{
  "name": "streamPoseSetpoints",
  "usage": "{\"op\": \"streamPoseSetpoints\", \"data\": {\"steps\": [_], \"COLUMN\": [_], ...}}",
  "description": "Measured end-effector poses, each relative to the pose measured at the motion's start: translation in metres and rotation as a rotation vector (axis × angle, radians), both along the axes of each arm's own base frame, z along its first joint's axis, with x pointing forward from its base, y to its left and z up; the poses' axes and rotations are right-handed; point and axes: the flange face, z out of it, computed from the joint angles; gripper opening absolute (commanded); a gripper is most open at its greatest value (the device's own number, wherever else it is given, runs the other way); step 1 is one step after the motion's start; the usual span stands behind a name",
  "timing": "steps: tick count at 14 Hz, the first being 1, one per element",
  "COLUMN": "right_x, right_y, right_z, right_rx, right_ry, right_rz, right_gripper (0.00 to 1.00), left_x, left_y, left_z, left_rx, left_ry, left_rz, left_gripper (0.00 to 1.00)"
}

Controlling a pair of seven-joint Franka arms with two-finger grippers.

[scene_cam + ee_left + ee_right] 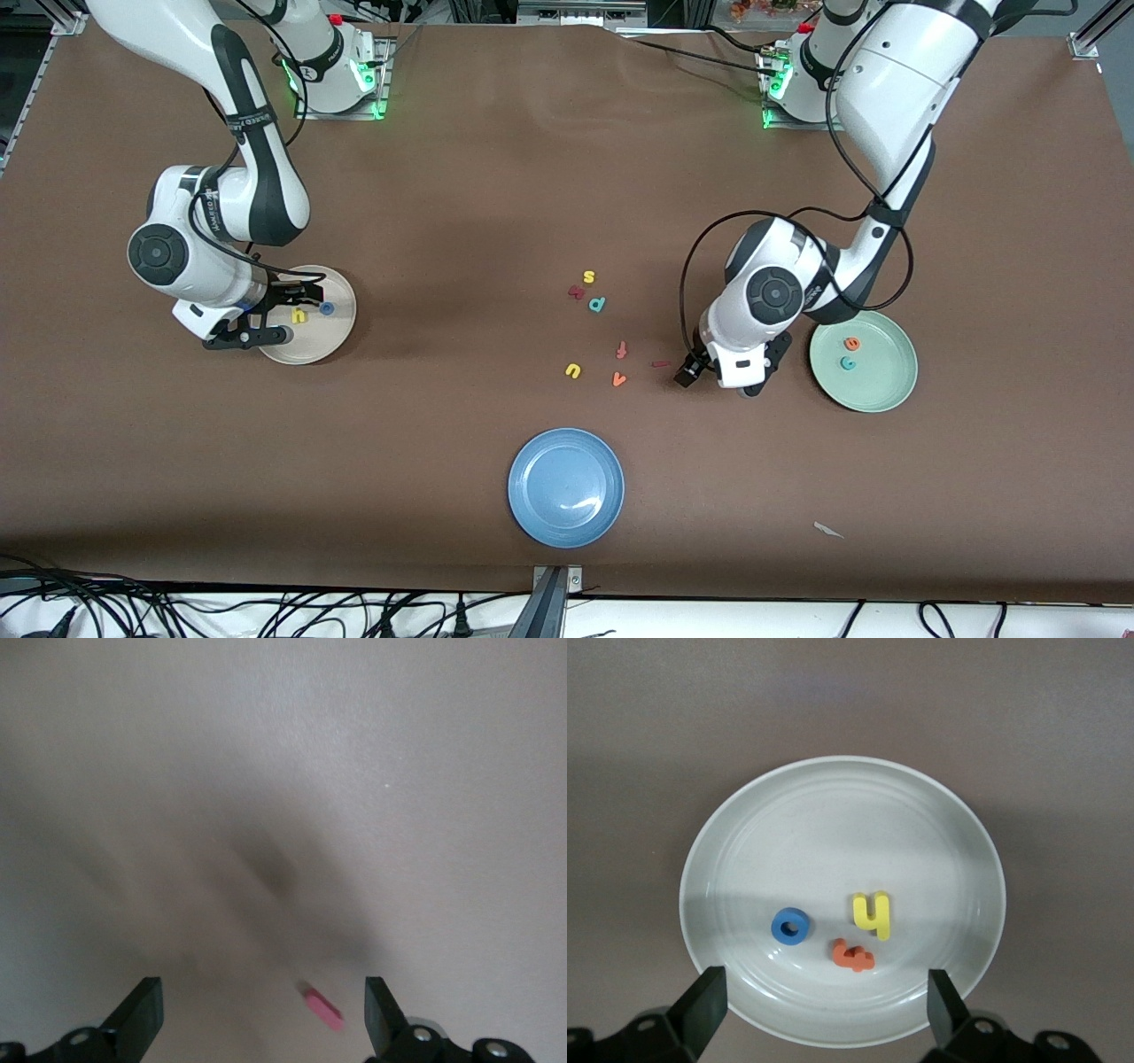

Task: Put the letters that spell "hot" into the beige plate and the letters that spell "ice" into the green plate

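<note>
Right gripper (824, 1010) fingers spread over beige plate (744, 815); left gripper (263, 1014) spread, low.

Robotics lab, bench-mounted arms (257, 159), brown table (496, 177), trailing cables (266, 611)

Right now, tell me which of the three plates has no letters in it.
The blue plate, nearest the front camera, holds nothing. The beige plate holds three letters and the green plate holds two.

Both arms reach low, the left tool (261, 1014) and right tool (824, 1005) spread wide.
</note>
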Motion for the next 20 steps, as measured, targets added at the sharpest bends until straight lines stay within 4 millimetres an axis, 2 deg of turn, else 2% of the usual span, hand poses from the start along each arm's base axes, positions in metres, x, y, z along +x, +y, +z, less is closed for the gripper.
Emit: {"op": "streamPoseSetpoints", "data": {"steps": [3,11,15,20], "right_x": [0.000,0.008,0.028,0.046], "right_y": [0.001,0.006,0.014,0.019], "right_z": [0.000,0.011,0.042,0.087], "right_rx": [0.000,0.004,0.013,0.029], "right_ry": [0.004,-0.020,-0.049,-0.101], "right_rz": [-0.002,0.004,0.011,0.013], "right_gripper": [1.00,1.00,1.00,1.00], "left_x": [0.002,-0.008,-0.008,-0.010], "left_y": [-0.017,-0.034,-0.038,-0.040], "left_z": [-0.008,-0.032,-0.037,-0.044], "left_rx": [-0.005,0.012,0.013,0.018], "left_ry": [0.011,0.062,0.068,0.078], "left_rz": [0.094,0.271,0.301,0.308], "left_gripper": [1.00,1.00,0.99,0.83]}}
